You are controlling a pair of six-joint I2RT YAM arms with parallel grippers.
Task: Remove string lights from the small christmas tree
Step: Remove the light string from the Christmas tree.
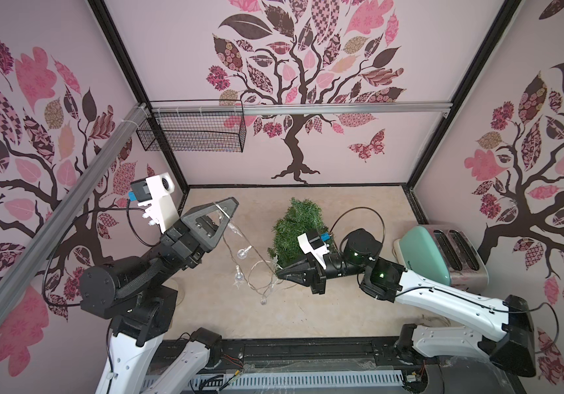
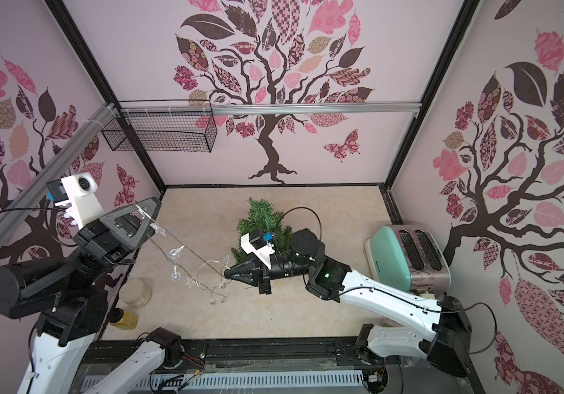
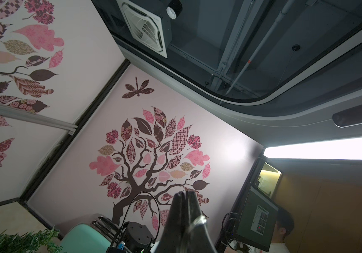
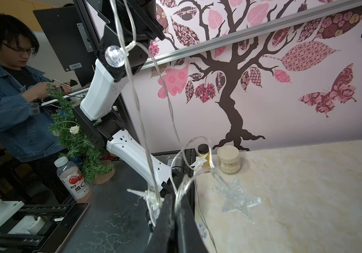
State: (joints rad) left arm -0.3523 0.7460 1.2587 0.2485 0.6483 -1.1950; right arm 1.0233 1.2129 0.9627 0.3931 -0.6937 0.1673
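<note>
The small christmas tree [image 1: 299, 227] [image 2: 262, 220] stands mid-table, green and bristly, and its needles show low in the left wrist view [image 3: 22, 241]. The string lights [image 1: 242, 254] [image 2: 175, 254] are a thin silvery wire with clear bulbs and stars. They sag in loops between my two grippers, to the front left of the tree. My left gripper [image 1: 231, 204] [image 2: 152, 203] [image 3: 185, 193] is raised at the left and shut on the wire. My right gripper [image 1: 278, 272] [image 2: 227, 272] [image 4: 174, 197] is lower, in front of the tree, shut on the strand. A bulb [image 4: 114, 55] and a star [image 4: 237, 200] hang near it.
A mint toaster [image 1: 427, 252] [image 2: 396, 259] stands at the right, behind my right arm. A wire basket [image 1: 191, 133] hangs on the back wall. A jar [image 2: 135, 293] [image 4: 228, 162] and a yellow bottle [image 2: 125, 319] sit at the front left, by my left arm's base.
</note>
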